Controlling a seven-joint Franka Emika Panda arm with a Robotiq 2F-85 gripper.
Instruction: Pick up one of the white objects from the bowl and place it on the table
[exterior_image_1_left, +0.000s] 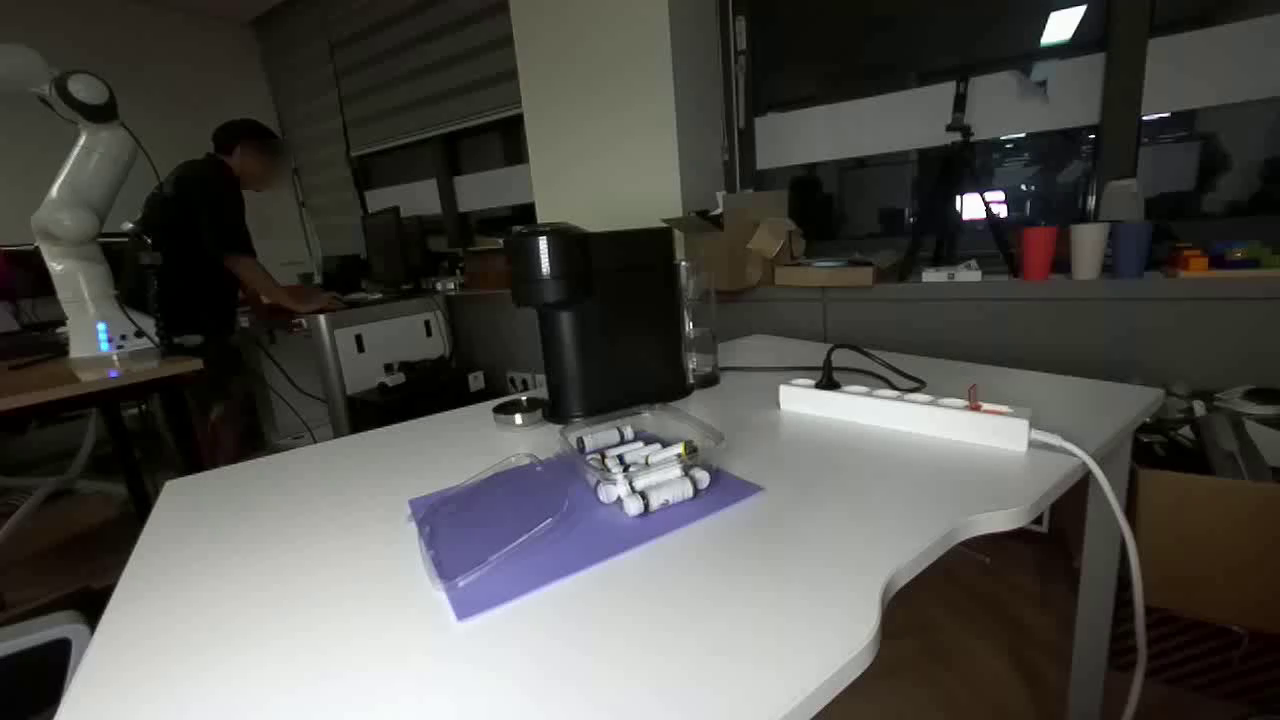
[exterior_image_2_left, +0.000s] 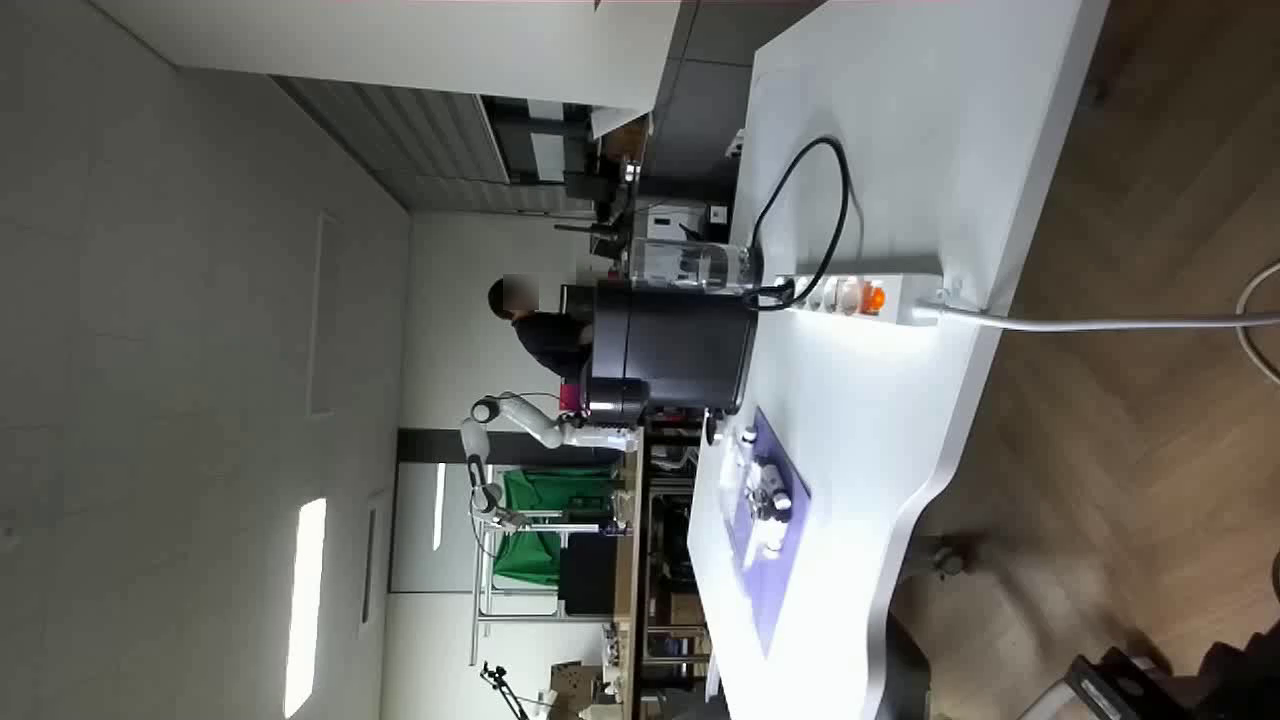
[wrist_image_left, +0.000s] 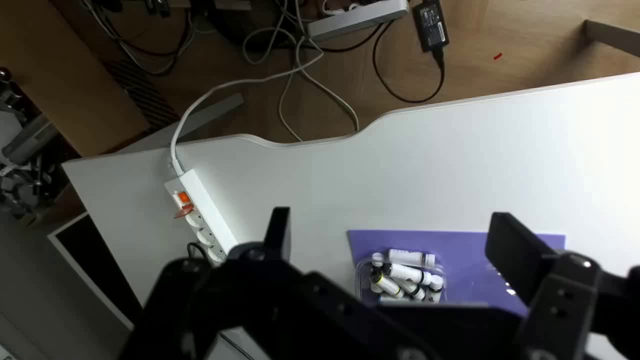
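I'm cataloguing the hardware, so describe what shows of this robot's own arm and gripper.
In the wrist view, the gripper is black, with blocky jaws and round bolt heads at the joints; I make out no cables or lettering on it. I can't see the arm carrying it. The round-jointed white arm in the background of both exterior views seems to be another robot.

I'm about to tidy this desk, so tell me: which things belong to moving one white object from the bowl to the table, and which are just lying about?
Part of the job: white objects; clear bowl; table, where one should go; gripper, open.

Just lying about: purple sheet; white power strip; black coffee machine; red cup.
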